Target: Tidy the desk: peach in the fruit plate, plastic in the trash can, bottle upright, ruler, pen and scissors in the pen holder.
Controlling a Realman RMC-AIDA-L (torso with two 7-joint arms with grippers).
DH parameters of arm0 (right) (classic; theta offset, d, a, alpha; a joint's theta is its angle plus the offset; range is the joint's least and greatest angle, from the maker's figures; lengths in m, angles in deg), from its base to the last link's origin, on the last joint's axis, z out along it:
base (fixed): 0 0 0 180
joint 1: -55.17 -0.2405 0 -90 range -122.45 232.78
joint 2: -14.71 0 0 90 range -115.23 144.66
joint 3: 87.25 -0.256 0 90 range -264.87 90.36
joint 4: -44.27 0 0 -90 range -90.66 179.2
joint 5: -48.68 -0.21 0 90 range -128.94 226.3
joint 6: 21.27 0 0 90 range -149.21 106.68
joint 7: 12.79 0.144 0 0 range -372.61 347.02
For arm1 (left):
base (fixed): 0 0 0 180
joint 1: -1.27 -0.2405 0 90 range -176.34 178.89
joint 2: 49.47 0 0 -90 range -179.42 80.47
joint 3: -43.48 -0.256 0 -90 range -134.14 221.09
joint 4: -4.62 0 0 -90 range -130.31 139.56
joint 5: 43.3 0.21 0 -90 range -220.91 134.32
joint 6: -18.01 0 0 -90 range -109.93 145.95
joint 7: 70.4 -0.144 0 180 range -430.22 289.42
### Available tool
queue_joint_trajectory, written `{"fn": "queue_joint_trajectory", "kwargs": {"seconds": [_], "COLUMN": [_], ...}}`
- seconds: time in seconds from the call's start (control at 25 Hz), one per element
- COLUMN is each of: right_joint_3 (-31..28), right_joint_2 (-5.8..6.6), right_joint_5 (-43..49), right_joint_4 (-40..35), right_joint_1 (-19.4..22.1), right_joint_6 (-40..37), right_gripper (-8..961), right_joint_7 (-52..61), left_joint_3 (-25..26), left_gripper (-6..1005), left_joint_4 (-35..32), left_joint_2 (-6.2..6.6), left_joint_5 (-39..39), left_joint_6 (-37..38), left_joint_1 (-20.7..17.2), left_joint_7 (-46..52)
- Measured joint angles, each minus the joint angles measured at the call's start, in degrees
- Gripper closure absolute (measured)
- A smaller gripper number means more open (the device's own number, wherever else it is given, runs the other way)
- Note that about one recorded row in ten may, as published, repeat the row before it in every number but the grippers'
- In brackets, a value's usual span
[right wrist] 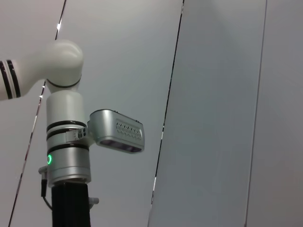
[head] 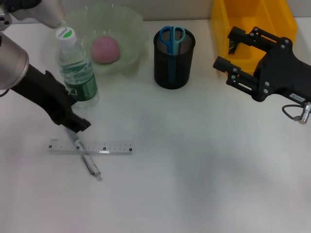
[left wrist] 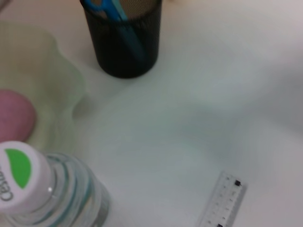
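The clear bottle point(head: 76, 68) point(left wrist: 47, 194) with a green-marked cap stands upright beside the pale green fruit plate point(head: 129, 22) point(left wrist: 52, 80). The pink peach point(head: 105, 49) point(left wrist: 14, 118) lies in that plate. Blue scissors point(head: 171, 36) point(left wrist: 111, 12) stand in the black mesh pen holder point(head: 172, 65) point(left wrist: 125, 47). A clear ruler point(head: 92, 148) point(left wrist: 222, 203) lies flat with a grey pen point(head: 89, 161) crossed over it. My left gripper point(head: 79, 124) is well above the table, near the bottle. My right gripper point(head: 228, 51) hovers open before the yellow trash can point(head: 252, 19). The plastic is out of view.
The trash can stands at the table's back right corner, partly behind my right arm. The bottle is close to my left arm's inner side. The right wrist view holds only a wall and part of a robot body.
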Motion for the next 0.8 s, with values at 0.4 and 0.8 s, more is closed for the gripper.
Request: {"fn": "queue_joint_trajectory", "kwargs": {"seconds": [0.4,0.8], "right_joint_3": [-0.49,0.04], "right_joint_2": [0.28,0.6], "right_joint_5": [0.05,0.6], "right_joint_4": [-0.09,-0.93], "right_joint_1": [-0.73,-0.14], "right_joint_6": [0.42,-1.11], "right_gripper": [345,344], "right_joint_7": [2.39,4.59], "left_joint_3": [-0.4,-1.29], "left_gripper": [311,311], "left_joint_4": [0.65,1.27], "left_joint_2": [-0.08,-0.06], "left_joint_5": [-3.39,-7.65], "left_joint_6": [-2.85,-4.49], "left_joint_1": [-0.75,-4.38], "left_joint_7": [1.28,3.08]}}
